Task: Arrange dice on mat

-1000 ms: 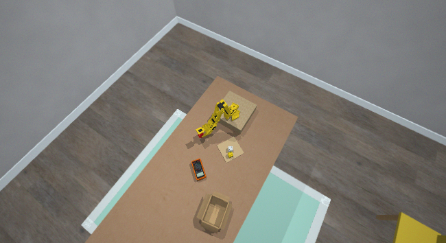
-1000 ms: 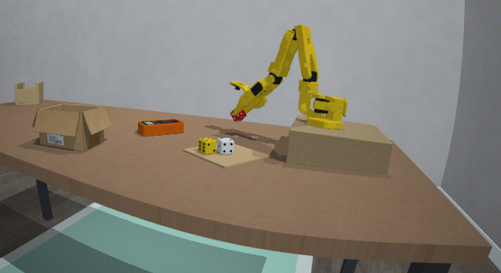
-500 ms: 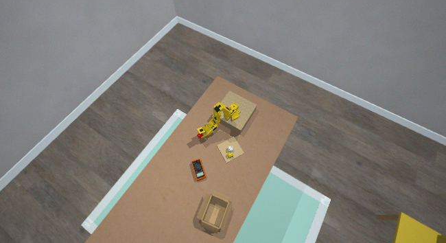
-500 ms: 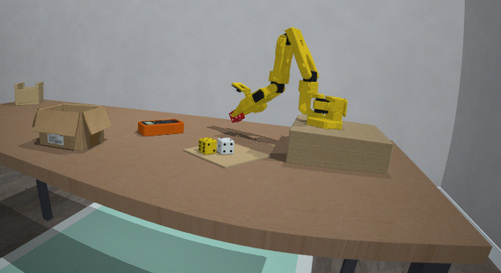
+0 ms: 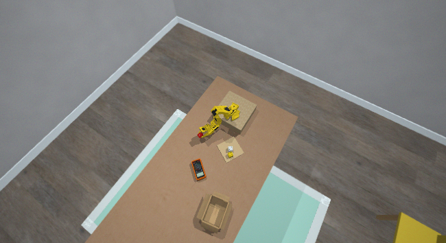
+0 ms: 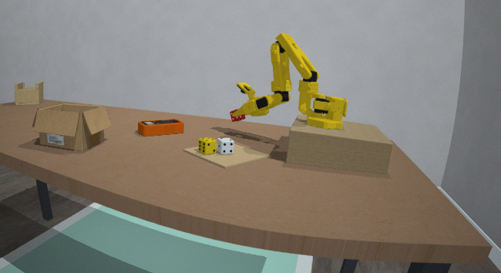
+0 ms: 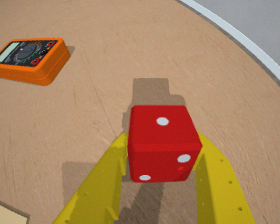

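My gripper (image 7: 160, 156) is shut on a red die (image 7: 163, 141) and holds it in the air above the table, away from the mat. The red die also shows at the arm's tip in the exterior view (image 6: 235, 116) and the top view (image 5: 200, 134). A yellow die (image 6: 207, 145) and a white die (image 6: 225, 146) sit flat side by side on the tan mat (image 6: 226, 155). In the top view the mat (image 5: 227, 149) lies to the right of the gripper (image 5: 202, 132), with the white die (image 5: 230, 148) and the yellow die (image 5: 230, 154) on it.
An orange multimeter (image 6: 160, 127) lies left of the mat, also in the wrist view (image 7: 28, 60). An open cardboard box (image 6: 68, 126) stands further left. The arm's base sits on a wooden block (image 6: 337, 148) right of the mat.
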Motion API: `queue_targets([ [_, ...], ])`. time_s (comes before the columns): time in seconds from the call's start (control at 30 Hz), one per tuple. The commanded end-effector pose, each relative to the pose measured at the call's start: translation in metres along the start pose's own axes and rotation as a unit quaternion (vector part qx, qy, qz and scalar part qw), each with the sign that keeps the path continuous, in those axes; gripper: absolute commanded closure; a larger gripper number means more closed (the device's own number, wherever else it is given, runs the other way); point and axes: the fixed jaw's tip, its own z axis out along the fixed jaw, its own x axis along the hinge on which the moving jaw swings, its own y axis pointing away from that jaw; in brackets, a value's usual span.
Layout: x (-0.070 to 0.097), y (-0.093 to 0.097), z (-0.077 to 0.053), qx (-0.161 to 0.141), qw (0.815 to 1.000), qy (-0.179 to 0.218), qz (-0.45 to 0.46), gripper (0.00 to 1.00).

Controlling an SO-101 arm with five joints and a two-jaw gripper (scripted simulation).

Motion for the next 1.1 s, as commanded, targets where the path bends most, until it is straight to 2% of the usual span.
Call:
queue_targets([
  [0.0, 0.0018, -0.0025, -0.0026, 0.004, 1.000, -0.012, -0.002, 1.00],
  [0.83, 0.0017, -0.0025, -0.0031, 0.004, 1.000, -0.016, -0.002, 1.00],
  [0.87, -0.0003, -0.0073, -0.0050, 0.013, 1.000, -0.021, -0.007, 1.00],
  [1.07, -0.0003, -0.0073, -0.0050, 0.013, 1.000, -0.021, -0.007, 1.00],
])
